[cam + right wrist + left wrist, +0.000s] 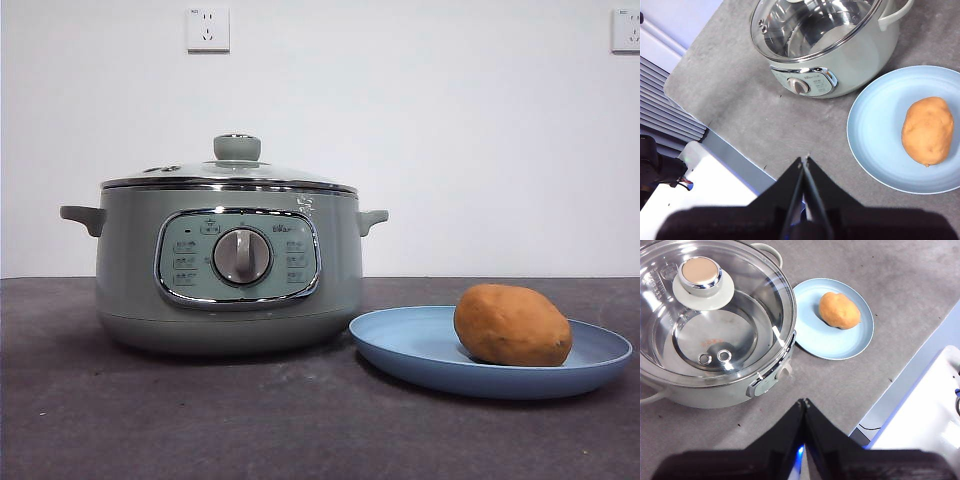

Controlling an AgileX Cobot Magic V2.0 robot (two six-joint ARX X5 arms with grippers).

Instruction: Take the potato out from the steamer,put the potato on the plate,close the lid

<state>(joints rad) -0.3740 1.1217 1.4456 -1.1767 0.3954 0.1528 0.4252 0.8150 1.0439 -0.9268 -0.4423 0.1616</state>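
The sage-green steamer (228,265) stands on the dark table with its glass lid (235,172) resting on top, knob up. The orange-brown potato (512,325) lies on the light-blue plate (410,345) to the steamer's right. In the left wrist view the lid (755,295) covers the steamer (715,395), and the potato (839,310) sits on the plate (815,337). My left gripper (804,401) is shut and empty, held high above the table away from the steamer. My right gripper (804,159) is shut and empty, high above the table away from the plate (875,135), potato (927,131) and steamer (860,55).
A white wall with two sockets (207,29) stands behind the table. The table's edge and a white unit (935,415) show in the left wrist view; a white box (715,185) beside the table's edge shows in the right wrist view.
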